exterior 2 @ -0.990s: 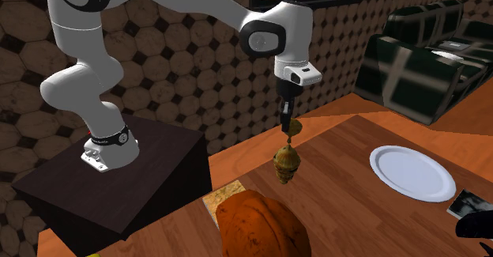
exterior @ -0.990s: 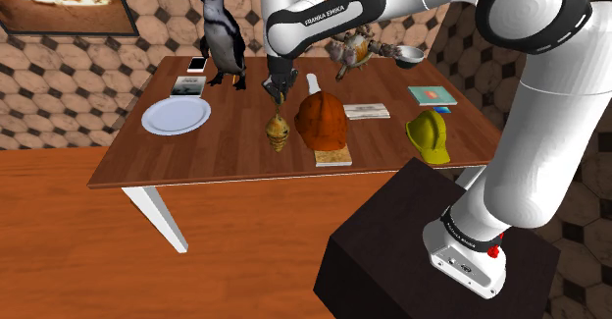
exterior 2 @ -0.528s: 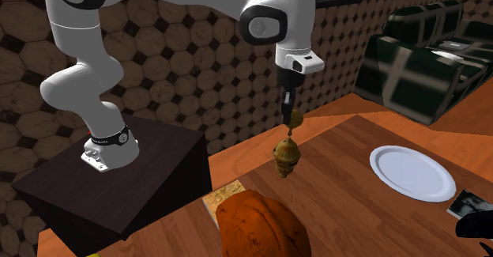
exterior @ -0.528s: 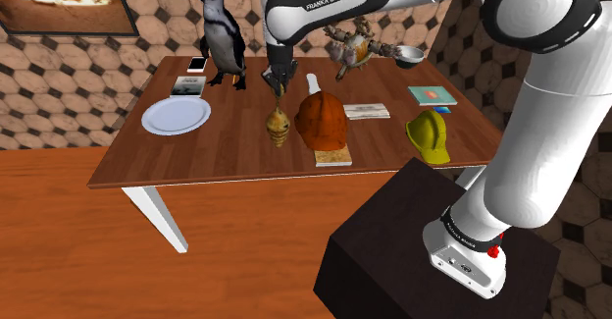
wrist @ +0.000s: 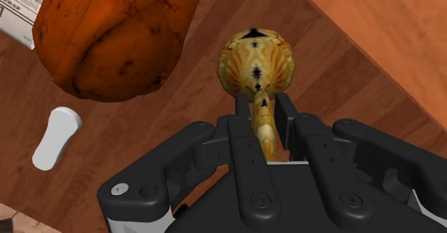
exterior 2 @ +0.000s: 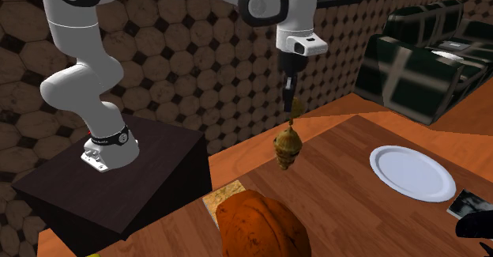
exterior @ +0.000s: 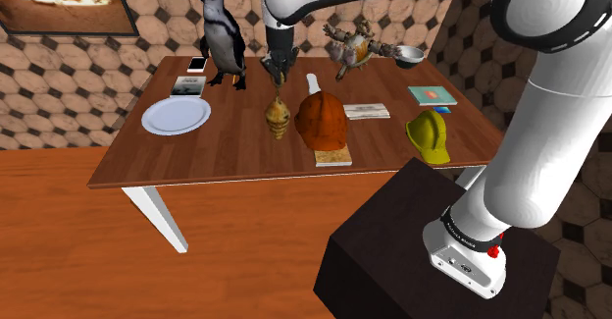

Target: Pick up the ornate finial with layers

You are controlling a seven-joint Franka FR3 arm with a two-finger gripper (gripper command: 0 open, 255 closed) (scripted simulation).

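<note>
Gripper (exterior: pixel 278 72) pinches the thin top stem of the finial (exterior: pixel 279 117); jaws closed on that stem, seen plainly in the wrist view, where fingers (wrist: pixel 240 124) flank the stem and the layered bulb (wrist: pixel 256 63) sticks out past them

Finial hangs straight under the gripper (exterior 2: pixel 289 105), over the table (exterior: pixel 226 160), between the white plate (exterior: pixel 176 116) and the orange hat (exterior: pixel 321 121). Bulb (exterior 2: pixel 286 147) looks clear of the tabletop

Risks, as judged:
- hold is on the narrowest part, with the weight all below it. A quick move could set the bulb swinging and work the stem out of the pads
- stem looks smooth and tapered, so slip downward is likely if the squeeze eases
- orange hat (wrist: pixel 114 38) sits near; a sideways carry at this height could knock the bulb against it

Against a second ago: arm and gripper stand higher, finial has risen with them, still upright. Plate, hat and penguin (exterior: pixel 221 27) unmoved
</note>
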